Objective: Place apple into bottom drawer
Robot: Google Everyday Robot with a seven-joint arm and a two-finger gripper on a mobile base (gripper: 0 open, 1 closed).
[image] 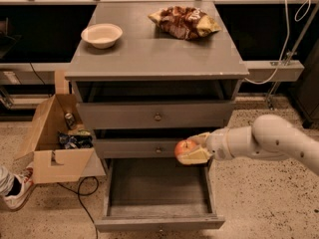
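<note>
The red-orange apple [184, 147] is held in my gripper [192, 150], whose pale fingers [195, 156] are shut around it. The white arm reaches in from the right. The gripper hangs in front of the middle drawer, just above the right rear part of the open bottom drawer [158, 189]. That drawer is pulled out towards the camera and its grey inside is bare.
The grey cabinet top [149, 51] carries a white bowl [101, 35] and a brown-and-yellow chip bag [185, 21]. An open cardboard box [55, 136] with items stands to the left on the floor. A shoe [17, 190] and a black cable [82, 195] lie at lower left.
</note>
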